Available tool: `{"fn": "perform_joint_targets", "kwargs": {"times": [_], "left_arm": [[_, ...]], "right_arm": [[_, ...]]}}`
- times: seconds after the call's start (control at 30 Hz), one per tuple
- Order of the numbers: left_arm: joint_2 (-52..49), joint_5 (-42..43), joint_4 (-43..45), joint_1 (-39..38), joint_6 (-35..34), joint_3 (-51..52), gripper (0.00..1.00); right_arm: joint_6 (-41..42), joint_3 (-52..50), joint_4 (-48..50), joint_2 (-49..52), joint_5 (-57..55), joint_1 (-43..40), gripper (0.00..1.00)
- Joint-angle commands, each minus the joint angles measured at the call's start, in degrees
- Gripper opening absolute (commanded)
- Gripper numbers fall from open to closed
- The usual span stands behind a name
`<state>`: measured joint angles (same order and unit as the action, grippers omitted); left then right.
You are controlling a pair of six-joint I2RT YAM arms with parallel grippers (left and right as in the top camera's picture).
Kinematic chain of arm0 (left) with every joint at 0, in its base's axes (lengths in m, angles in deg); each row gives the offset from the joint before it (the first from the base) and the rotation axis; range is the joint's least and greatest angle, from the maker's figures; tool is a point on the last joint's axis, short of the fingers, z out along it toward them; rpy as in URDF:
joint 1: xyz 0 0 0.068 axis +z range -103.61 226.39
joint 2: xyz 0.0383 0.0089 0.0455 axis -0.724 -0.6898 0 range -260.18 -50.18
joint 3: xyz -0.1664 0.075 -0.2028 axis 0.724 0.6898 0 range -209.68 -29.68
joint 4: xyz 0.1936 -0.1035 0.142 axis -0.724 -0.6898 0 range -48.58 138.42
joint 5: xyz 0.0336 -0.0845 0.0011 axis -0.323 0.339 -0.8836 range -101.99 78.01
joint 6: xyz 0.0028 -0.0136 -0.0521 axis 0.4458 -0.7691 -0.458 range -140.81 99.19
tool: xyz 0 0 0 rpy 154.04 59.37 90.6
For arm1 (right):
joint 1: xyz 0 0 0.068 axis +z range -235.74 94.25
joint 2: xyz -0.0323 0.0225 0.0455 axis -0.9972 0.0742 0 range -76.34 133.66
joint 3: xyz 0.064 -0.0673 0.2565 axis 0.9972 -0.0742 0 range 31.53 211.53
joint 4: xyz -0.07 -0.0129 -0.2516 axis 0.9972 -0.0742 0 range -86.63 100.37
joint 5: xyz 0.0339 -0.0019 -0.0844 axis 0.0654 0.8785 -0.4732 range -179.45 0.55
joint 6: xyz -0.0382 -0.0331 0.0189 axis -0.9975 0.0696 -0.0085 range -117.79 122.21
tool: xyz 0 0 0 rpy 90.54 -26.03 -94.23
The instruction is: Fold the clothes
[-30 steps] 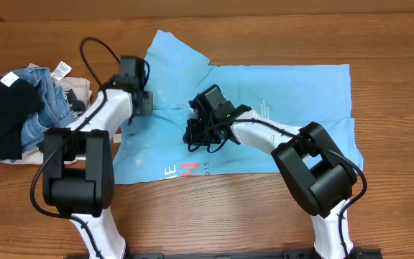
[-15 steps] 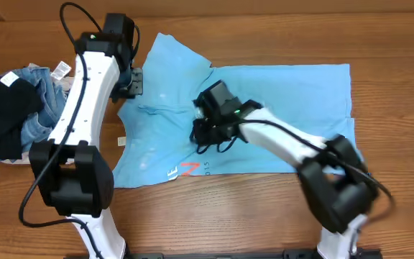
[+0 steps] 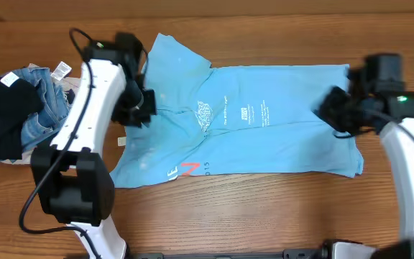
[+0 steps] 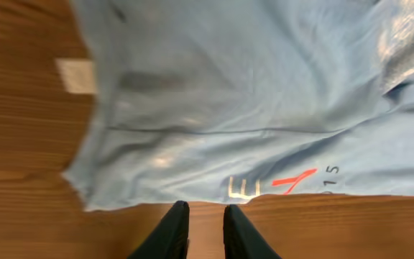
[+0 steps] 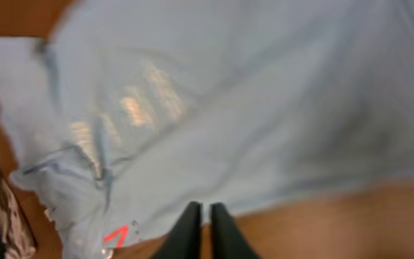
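1. Light-blue shirt [image 3: 264, 137] is lying spread flat across the wooden surface [image 3: 264, 216], not yet folded, with its red-and-white letters [image 3: 182, 171] sitting at the near edge.
2. I am seeing that the right arm has swung out. A second ago it was bunched over the shirt's middle, and now it is hanging at the right-hand edge, leaving the small white print [image 3: 232, 114] uncovered.
3. I am seeing the left arm back at the shirt's left side after lifting briefly toward the far corner.
4. I am reading this as the smoothing being over and both arms lining up on opposite edges for a first fold.
5. Left fingers [image 4: 175, 230] are standing a sliver apart, pinching nothing, and hovering over the shirt's left part.
6. Right fingers [image 5: 189, 230] are pressing together, empty, and hovering where cloth meets wood. They are not touching it.
7. I am leaving the pile [image 3: 20, 108] of other garments at the left alone.
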<state>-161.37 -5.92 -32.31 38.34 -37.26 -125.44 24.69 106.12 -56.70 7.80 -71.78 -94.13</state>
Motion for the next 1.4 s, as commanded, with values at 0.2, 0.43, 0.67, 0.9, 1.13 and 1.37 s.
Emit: {"fn": "perform_joint_targets", "kwargs": {"times": [0.2, 0.43, 0.67, 0.9, 1.13, 1.37], "left_arm": [[0.66, 4.33, 19.37, -1.16, -4.72, 23.54, 0.27], [0.63, 1.4, 25.75, 0.63, -9.38, 28.33, 0.3], [0.63, -1.62, 25.7, 7.21, -9.25, 28.35, 0.32], [0.63, -1.6, 26.47, 13.73, -3.17, 28.33, 0.33], [0.63, -1.57, 24.87, 14.58, 2.82, 23.08, 0.33], [0.66, -1.55, 7.45, 14.36, 4.94, 2.73, 0.36]], "right_arm": [[1.6, -20.04, 9.42, 6.34, -0.04, -10.93, 0.04], [8.96, -30.56, 25.33, 6.43, -3.91, -10.88, 0.04], [14.86, -35.8, 28.94, 6.43, -18.38, -10.93, 0.04], [14.86, -33.2, 20.98, 6.25, -26.21, -10.93, 0.04], [11.5, -25.99, 13.09, 4.55, -20.37, -10.93, 0.04], [5.57, -14.6, 6.93, -2.43, -11.1, -10.93, 0.1]]}}
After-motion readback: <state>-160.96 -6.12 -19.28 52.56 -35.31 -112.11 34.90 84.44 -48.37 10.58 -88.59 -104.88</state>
